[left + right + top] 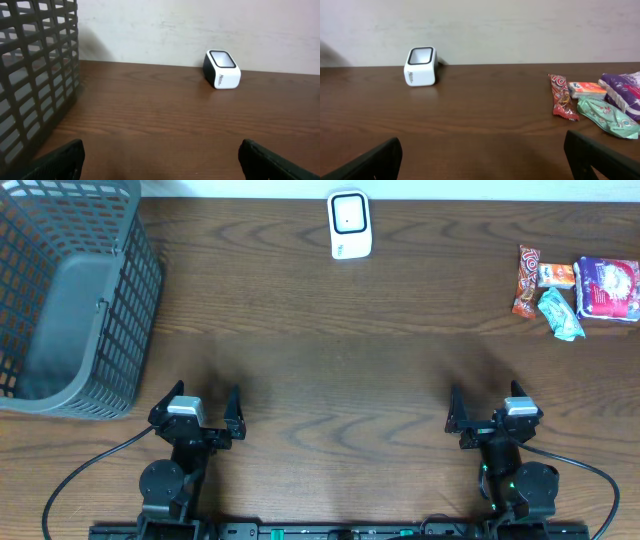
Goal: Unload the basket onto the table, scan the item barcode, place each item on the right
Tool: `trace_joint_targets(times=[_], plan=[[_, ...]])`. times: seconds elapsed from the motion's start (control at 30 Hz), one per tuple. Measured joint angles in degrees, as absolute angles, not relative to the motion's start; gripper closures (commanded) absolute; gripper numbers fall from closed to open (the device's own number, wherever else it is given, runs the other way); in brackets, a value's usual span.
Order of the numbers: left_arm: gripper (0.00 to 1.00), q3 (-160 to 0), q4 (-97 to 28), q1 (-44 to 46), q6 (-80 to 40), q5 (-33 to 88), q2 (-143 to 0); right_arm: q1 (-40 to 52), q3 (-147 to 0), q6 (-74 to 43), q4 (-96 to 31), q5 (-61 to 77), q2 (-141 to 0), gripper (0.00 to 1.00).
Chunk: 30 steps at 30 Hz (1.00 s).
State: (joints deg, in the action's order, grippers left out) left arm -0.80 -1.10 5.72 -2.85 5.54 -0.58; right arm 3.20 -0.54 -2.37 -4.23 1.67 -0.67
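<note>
As the left gripper [203, 404] and right gripper [485, 406] are hanging open and empty, the right should be pinching the far-right red packet [526, 280] by its edge; keeping any barcode clear for the scanner [350, 225].

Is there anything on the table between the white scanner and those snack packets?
No. From scanner to snack packets it's bare tabletop, clearest overhead.

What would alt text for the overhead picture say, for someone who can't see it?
At the near edge of a dark wooden table, the left pincer and right pincer sit open and empty. A white scanner stands at the far edge, a grey basket at the left, snack packets at the right.
</note>
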Motion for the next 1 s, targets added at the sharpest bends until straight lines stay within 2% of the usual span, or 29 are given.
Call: trace_joint_targets(times=[1.0], plan=[[0.02, -0.89, -1.23, 5.72, 3.29, 5.61, -0.58, 3.2, -0.54, -2.35, -4.23, 1.67, -0.67, 0.01]])
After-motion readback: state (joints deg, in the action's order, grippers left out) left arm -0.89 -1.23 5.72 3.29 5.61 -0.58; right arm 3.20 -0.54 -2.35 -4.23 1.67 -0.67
